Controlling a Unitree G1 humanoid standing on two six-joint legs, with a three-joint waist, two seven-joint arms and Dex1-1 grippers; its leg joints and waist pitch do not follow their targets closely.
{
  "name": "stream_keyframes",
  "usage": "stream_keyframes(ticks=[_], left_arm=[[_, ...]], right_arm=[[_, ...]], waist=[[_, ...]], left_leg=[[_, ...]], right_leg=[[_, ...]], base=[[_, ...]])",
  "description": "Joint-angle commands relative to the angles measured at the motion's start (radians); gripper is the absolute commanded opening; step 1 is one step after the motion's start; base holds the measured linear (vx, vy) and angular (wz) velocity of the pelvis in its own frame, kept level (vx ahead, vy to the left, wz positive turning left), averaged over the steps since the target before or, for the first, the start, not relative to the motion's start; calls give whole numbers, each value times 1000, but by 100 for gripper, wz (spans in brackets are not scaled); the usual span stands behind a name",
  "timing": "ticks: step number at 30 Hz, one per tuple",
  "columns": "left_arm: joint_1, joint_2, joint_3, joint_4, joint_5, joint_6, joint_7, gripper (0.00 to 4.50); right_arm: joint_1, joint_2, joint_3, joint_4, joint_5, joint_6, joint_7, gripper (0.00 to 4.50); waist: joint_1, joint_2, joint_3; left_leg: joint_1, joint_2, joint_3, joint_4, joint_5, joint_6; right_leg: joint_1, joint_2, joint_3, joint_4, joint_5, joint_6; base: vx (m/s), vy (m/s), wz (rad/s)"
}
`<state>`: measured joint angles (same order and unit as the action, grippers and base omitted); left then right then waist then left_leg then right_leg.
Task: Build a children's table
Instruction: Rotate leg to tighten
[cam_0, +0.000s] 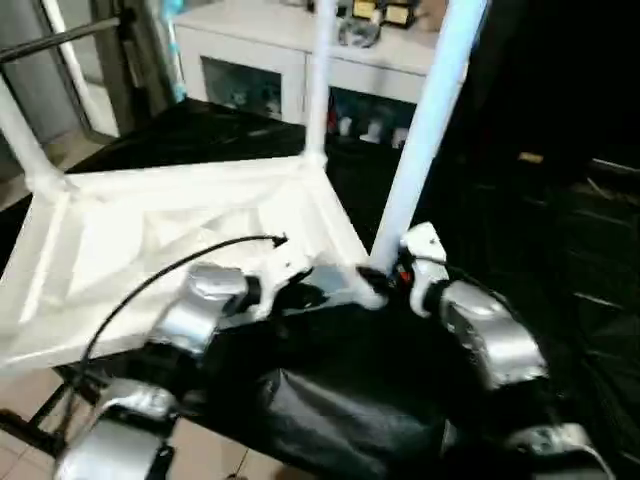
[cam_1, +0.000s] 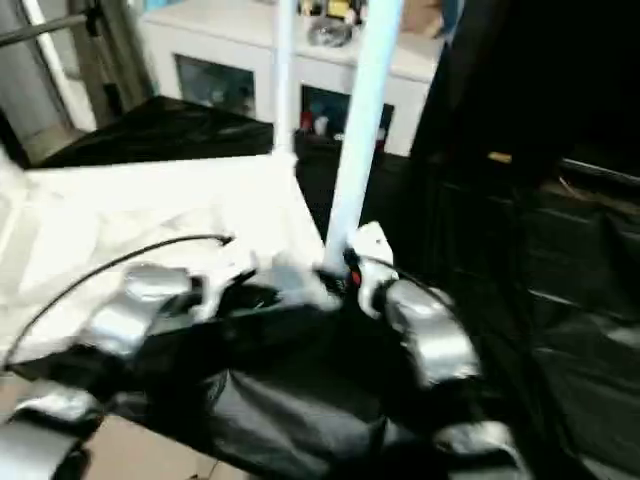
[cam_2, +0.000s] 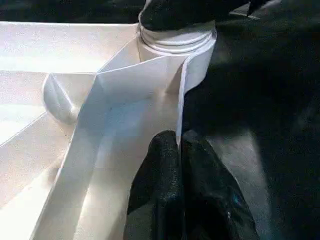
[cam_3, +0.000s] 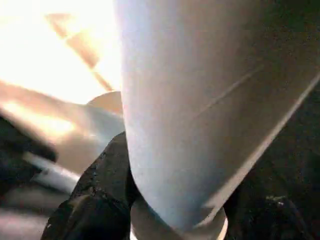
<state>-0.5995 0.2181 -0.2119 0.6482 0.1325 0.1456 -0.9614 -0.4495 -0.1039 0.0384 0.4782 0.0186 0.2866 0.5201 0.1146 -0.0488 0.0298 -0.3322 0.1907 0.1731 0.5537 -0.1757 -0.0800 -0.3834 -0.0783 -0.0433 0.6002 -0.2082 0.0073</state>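
The children's table lies upside down on black cloth, its ribbed white top (cam_0: 150, 230) facing up. Three white legs stand in corner sockets: one at the left (cam_0: 20, 130), one at the far corner (cam_0: 320, 80), and one at the near right corner (cam_0: 420, 120). My left gripper (cam_2: 178, 142) is shut on the top's thin rim (cam_2: 181, 95), just short of the near right socket (cam_2: 175, 42). My right gripper (cam_0: 385, 280) sits at the base of the near right leg (cam_3: 200, 100), with its black fingers (cam_3: 95, 200) pressed against both sides of the tube.
A white glass-door cabinet (cam_0: 280, 50) stands behind the work surface. Black cloth (cam_0: 330, 380) covers the surface and hangs over its near edge. A black cable (cam_0: 150, 285) arcs over my left forearm. To the right the surroundings are dark.
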Motion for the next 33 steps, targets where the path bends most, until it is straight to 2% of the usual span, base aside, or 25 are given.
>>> stream_keyframes(ticks=[1, 4, 5, 6, 7, 8, 9, 10, 11, 12, 13, 14, 15, 17, 18, 20, 23, 25, 30, 33], left_arm=[[-72, -96, 23, 9, -14, 5, 173, 0], [-83, -131, 15, 22, -13, -1, 177, 0], [-82, -134, 8, 19, -16, -6, 160, 0], [-81, -134, 4, 17, -17, -9, 150, 0], [-78, -128, -1, 13, -19, -13, 134, 0], [-78, -128, -1, 13, -19, -13, 133, 0], [-67, -112, -13, -3, -27, -24, 83, 0], [-63, -104, -18, -9, -30, -27, 64, 0], [-60, -100, -21, -13, -32, -29, 53, 0], [-57, -94, -23, -17, -34, -33, 40, 0], [-43, -66, -33, -37, -42, -46, -26, 0], [-43, -66, -33, -37, -42, -46, -26, 0], [-36, -51, -37, -46, -46, -53, -59, 0], [-29, -34, -40, -58, -53, -51, -94, 0], [-20, -13, -44, -71, -64, -75, -138, 0], [-8, 4, -46, -91, -79, -85, -184, 0], [2, 24, -48, -109, -86, -81, -220, 0], [13, 48, -52, -129, -93, -79, -257, 0], [28, 75, -52, -154, -106, -72, -302, 0], [31, 80, -51, -157, -107, -71, -309, 0]], right_arm=[[30, 102, 94, 112, -43, 71, -46, 198], [12, 129, 90, 138, -22, 21, -7, 198], [11, 131, 84, 125, 9, 32, 34, 254], [10, 130, 82, 117, 18, 40, 48, 254], [12, 120, 92, 104, 19, 34, 74, 274], [12, 120, 92, 104, 19, 34, 74, 274], [19, 91, 122, 75, 17, 10, 127, 298], [23, 79, 133, 63, 19, 4, 155, 298], [26, 70, 139, 54, 22, 0, 176, 315], [30, 61, 145, 42, 28, -3, 202, 315], [52, 5, 179, -20, 56, -9, 340, 315], [52, 5, 179, -20, 56, -9, 340, 315], [62, -25, 196, -49, 67, -10, 403, 315], [71, -59, 215, -78, 76, -1, 464, 315], [82, -99, 232, -109, 88, 11, 535, 315], [89, -131, 246, -132, 93, 20, 593, 315], [97, -158, 255, -152, 96, 25, 645, 315], [104, -184, 270, -170, 98, 36, 690, 315], [105, -200, 283, -186, 103, 48, 723, 315], [105, -201, 287, -189, 104, 51, 727, 293]], waist=[[-6, 7, -22], [-8, 8, -24], [-8, 8, -23], [-8, 12, -24], [-8, 10, -25], [-7, 10, -26], [-5, 10, -25], [-3, 9, -27], [-2, 12, -29], [-1, 11, -29], [2, 10, -34], [7, 10, -39], [8, 9, -37], [7, 7, -39], [14, 6, -45], [16, 4, -44], [25, 7, -46], [31, 7, -44], [29, 8, -38], [29, 7, -38]], left_leg=[[12, 36, -30, -83, -484, -38], [14, 36, -28, -85, -494, -33], [13, 37, -29, -86, -493, -31], [10, 38, -29, -89, -492, -29], [5, 38, -28, -90, -481, -27], [5, 39, -28, -91, -475, -26], [6, 39, -25, -90, -467, -23], [6, 40, -22, -89, -452, -18], [4, 40, -20, -87, -430, -15], [1, 41, -20, -88, -412, -11], [-5, 43, -19, -86, -361, -2], [-2, 44, -17, -81, -338, 7], [0, 44, -8, -75, -309, 26], [-12, 41, -7, -72, -265, 37], [-12, 40, -6, -65, -208, 43], [-16, 39, -1, -55, -136, 75], [-14, 43, -1, -51, -111, 83], [-12, 46, 0, -53, -134, 75], [-9, 48, -3, -65, -213, 35], [-9, 47, -4, -65, -221, 24]], right_leg=[[-1, -76, 36, -117, -593, -69], [-1, -75, 35, -122, -562, -70], [0, -75, 36, -121, -549, -73], [3, -73, 36, -119, -519, -81], [7, -72, 37, -115, -485, -89], [8, -72, 37, -113, -470, -92], [8, -72, 39, -112, -447, -99], [9, -72, 40, -110, -421, -106], [12, -72, 43, -107, -379, -118], [16, -71, 42, -103, -353, -124], [24, -71, 42, -94, -284, -138], [27, -70, 40, -91, -243, -146], [21, -65, 42, -87, -178, -169], [31, -68, 42, -77, -136, -194], [37, -68, 39, -69, -70, -203], [38, -63, 37, -56, 44, -226], [40, -63, 33, -49, 64, -241], [40, -63, 31, -50, 37, -245], [36, -67, 33, -64, -120, -219], [34, -69, 36, -67, -150, -206]], base=[[0, 0, 0], [0, 0, 0], [0, 0, 0], [0, 0, 0], [0, 0, 0], [0, 0, 0], [0, 0, 0], [0, 0, 0], [0, 0, 0], [0, 0, 0], [0, 0, 0], [59, -14, 4], [62, -27, 8], [63, -31, 5], [0, 0, 0], [0, 0, 0], [0, 0, 0], [0, 0, 0], [0, 0, 0], [0, 0, 0]])
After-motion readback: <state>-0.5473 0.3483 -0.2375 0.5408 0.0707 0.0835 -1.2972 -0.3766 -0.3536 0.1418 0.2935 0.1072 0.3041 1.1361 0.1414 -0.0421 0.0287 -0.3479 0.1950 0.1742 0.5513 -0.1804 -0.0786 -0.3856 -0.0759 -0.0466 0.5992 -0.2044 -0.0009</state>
